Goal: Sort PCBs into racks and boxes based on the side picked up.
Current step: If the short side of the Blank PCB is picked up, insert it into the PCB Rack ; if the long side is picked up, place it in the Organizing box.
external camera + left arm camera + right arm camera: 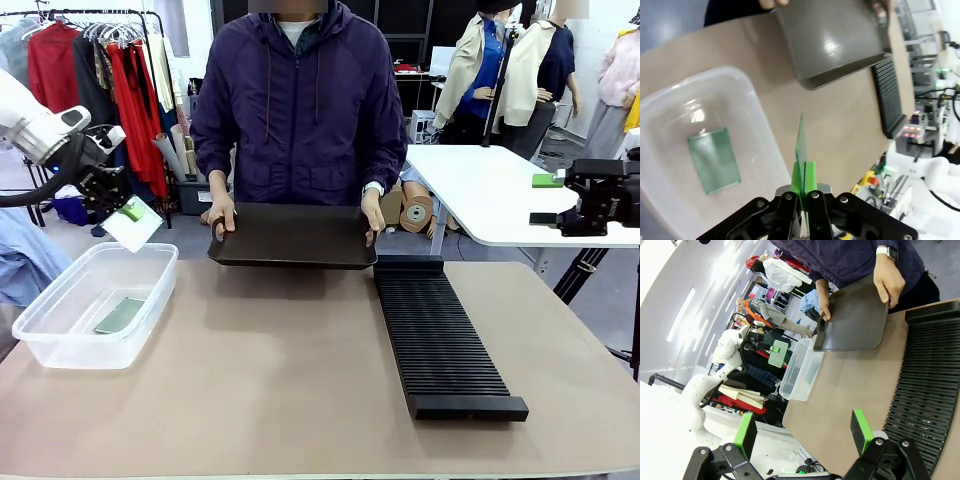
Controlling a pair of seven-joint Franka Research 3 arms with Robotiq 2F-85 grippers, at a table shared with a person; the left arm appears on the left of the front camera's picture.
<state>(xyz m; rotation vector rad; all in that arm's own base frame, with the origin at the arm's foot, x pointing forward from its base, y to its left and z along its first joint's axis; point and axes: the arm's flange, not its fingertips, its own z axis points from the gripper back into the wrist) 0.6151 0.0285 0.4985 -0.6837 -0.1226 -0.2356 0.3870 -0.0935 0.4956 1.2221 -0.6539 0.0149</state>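
At the upper left of the front view, the left gripper (122, 207) pinches a PCB (133, 224) above the clear tub (60, 345), where another PCB (120, 315) lies flat. The right gripper (548, 200), at the right edge, has its fingers spread wide with nothing between them. A person's hands (220, 214) hold a black tray (295, 237) at centre, beside the black rack (440, 335) at lower right.
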